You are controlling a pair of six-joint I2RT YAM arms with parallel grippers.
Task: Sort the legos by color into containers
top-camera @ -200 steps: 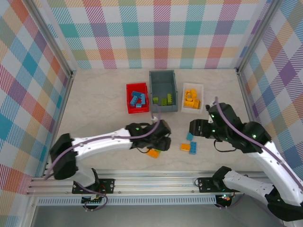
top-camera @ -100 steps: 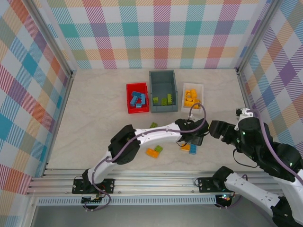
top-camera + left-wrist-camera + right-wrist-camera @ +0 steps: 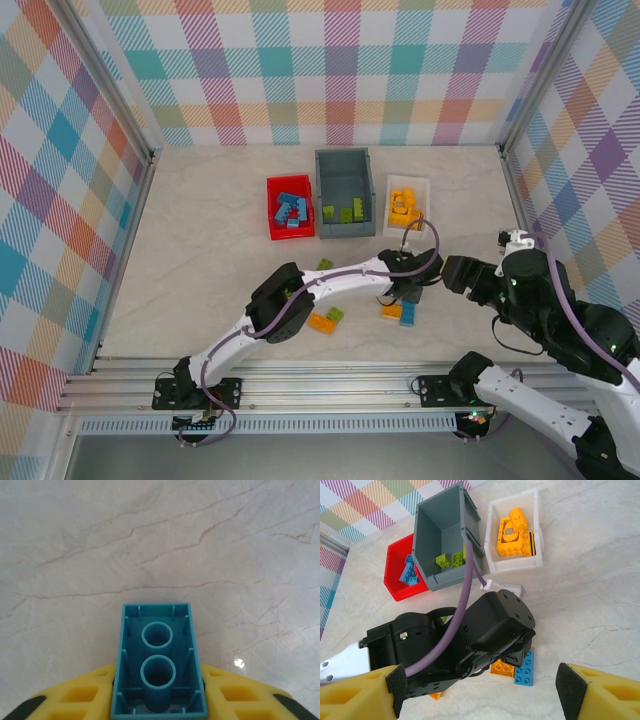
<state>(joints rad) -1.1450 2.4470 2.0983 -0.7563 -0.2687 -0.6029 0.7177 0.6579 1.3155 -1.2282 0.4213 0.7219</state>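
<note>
Clamped in left hand (image 3: 159,700), blue brick (image 3: 159,665), 2 underside tubes showing

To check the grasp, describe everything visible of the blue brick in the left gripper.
The blue brick is small teal plastic, intact, its hollow underside facing the wrist camera: two round tubes and thin ribs inside. The left gripper holds it, yellow fingers touching both long sides near one end; the other end juts out over the marble table.

I see a pale marbled table (image 3: 200,230). At its far side stand a red bin (image 3: 290,236), a grey bin (image 3: 345,180) and a white tray (image 3: 408,181), side by side. Nearer me lie a lone green brick (image 3: 325,265), an orange brick (image 3: 321,323) touching a second green brick (image 3: 336,314), and another orange brick (image 3: 391,311) beside a blue brick (image 3: 408,315).
</note>
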